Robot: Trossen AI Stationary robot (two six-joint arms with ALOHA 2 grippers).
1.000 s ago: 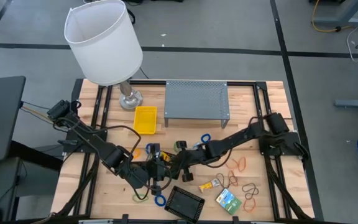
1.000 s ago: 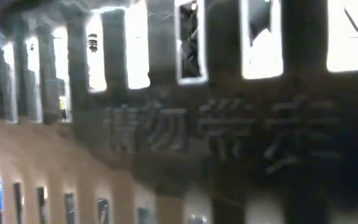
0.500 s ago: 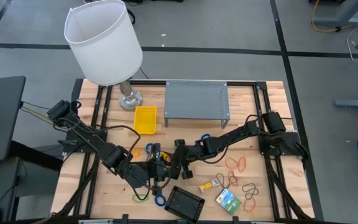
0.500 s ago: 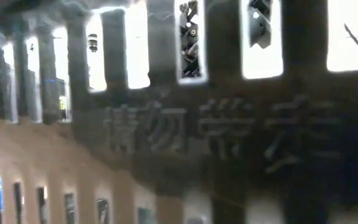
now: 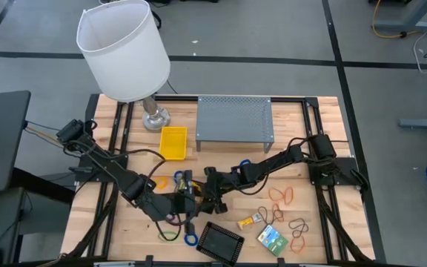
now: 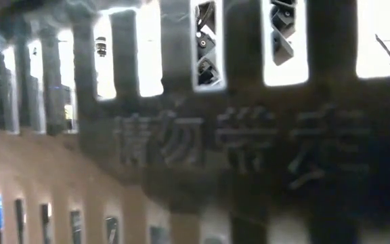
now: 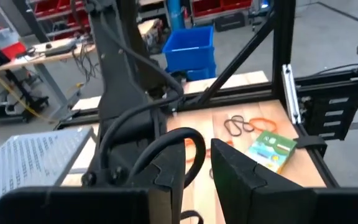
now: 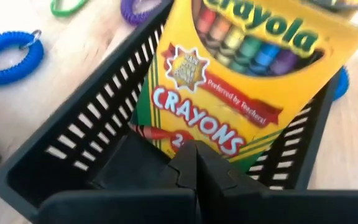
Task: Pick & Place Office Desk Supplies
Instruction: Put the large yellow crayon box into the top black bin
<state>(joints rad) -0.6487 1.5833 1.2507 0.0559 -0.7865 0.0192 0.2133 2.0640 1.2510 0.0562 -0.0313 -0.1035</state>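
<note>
— Logging item one, the Crayola crayon box (image 8: 247,81): where, and why there?
— Location: tilted over the black slotted basket (image 8: 73,143), which sits mid-table under the grippers. Its lower corner meets the right gripper (image 8: 188,158), whose fingers are pressed together. Whether they pinch a flap of the box or only touch it, I cannot tell. Judged purpose: the box is being dropped into the basket, corner first.
— Item two, the left gripper (image 7: 197,168)?
— High over the table, just beside the right one, fingers parted with bare tabletop showing through the gap. Nothing in them. Probably waiting its turn.
— Loose stock around the basket?
— One blue coil band (image 8: 11,56) on the wood just beside the basket. One green box (image 5: 271,237) away from the basket, on its right-arm side. Orange rubber bands (image 5: 284,195) farther toward the right arm's base, all unsorted.
— Fixtures?
— Yellow bin (image 5: 173,142) and grey perforated shelf (image 5: 234,119) at the back, well apart from the work.
</note>
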